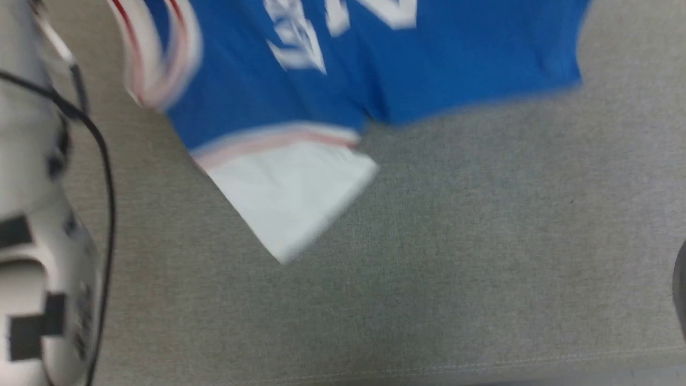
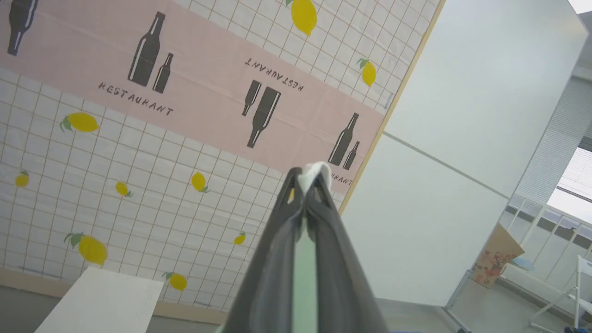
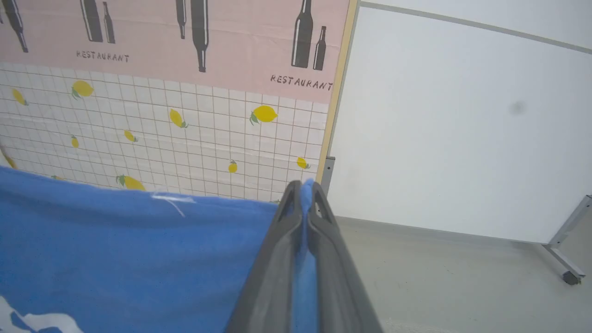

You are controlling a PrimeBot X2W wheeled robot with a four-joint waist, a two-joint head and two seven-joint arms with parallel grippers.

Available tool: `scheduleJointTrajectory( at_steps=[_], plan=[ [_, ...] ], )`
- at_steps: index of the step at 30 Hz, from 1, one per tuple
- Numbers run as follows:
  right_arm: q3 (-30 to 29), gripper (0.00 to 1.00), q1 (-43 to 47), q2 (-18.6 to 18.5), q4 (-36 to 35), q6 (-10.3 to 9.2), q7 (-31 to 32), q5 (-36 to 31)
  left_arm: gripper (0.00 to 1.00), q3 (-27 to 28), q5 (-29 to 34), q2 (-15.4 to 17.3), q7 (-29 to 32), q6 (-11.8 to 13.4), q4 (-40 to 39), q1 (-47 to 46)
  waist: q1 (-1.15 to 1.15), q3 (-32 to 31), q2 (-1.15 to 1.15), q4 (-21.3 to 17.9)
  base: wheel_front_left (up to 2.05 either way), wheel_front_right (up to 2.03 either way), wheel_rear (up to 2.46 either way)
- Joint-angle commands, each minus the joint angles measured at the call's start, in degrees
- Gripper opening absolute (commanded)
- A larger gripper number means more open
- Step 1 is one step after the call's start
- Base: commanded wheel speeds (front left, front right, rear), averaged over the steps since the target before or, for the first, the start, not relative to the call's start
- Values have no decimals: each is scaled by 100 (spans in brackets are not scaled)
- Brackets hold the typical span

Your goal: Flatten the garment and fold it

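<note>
Blue over grey: looking down on the garment, blurred, spreading across the top of the head view above a grey woven surface, with one white sleeve and its red-and-white trim reaching toward the middle; not telling through the blur whether resting there or hanging clear. Passing a pale forearm and a black cable at the left edge, and catching a dark shape at the right edge, too cut off to name. Facing, in both wrist views, a wall cloth printed with lemons, bottles and the word RESTAURANT, meeting a plain white panel beside it. Taking in a cardboard box on the floor near the windows, a white board at the lower left of the left wrist view, and a wheeled metal foot below the panel in the right wrist view. Pinching with the left gripper, fingers pressed together on a small tuft of the garment's white cloth poking out at the tips. Clamping likewise with the right gripper, closed on a fold of the blue body, the cloth stretching away to that view's left and partly covering the wall behind.
</note>
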Motion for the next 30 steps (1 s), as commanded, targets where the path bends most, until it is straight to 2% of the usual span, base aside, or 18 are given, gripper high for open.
scheduleJointTrajectory(
  at_steps=[1, 4, 8, 12, 15, 21, 27, 30],
  plan=[
    [-63, 0, -320, 51, 115, -9, -191, -124, 0, 25, 135, 69, -162, 31, 77, -403, -2, 808, 0, -250, 0, 0, 0],
    [-182, 0, -877, 145, 333, -9, -632, -408, 0, 83, 276, 90, -614, -16, 257, -1191, -2, 979, 0, -326, 0, 0, 0],
    [-408, 0, -1372, 265, 456, -9, -1181, -739, 0, 118, 386, 123, -1281, -274, 435, -1987, -2, 1074, 0, -382, 0, 0, 0],
    [-535, 0, -1501, 346, 564, -9, -1584, -863, 0, 80, 379, 127, -1754, -623, 580, -2332, -2, 1044, 0, -364, 0, 0, 0],
    [-518, 0, -1355, 333, 737, -9, -1823, -873, 0, 76, 245, 103, -1838, -769, 751, -2165, -2, 943, 0, -291, 0, 0, 0],
    [3, 0, -352, 364, 1152, -9, -2029, -524, 0, -359, 406, 435, -1588, -963, 1148, -713, -2, 516, 0, -126, 0, 0, 0],
    [737, 0, 1275, 229, 1283, -9, -1900, 141, 0, -962, 460, 803, -972, -1041, 1235, 1634, -2, -191, 0, 89, 0, 0, 0],
    [967, 0, 2160, 70, 1123, -9, -1679, 469, 0, -1167, 374, 869, -598, -1006, 1102, 2776, -2, -537, 0, 193, 0, 0, 0]
  ],
)
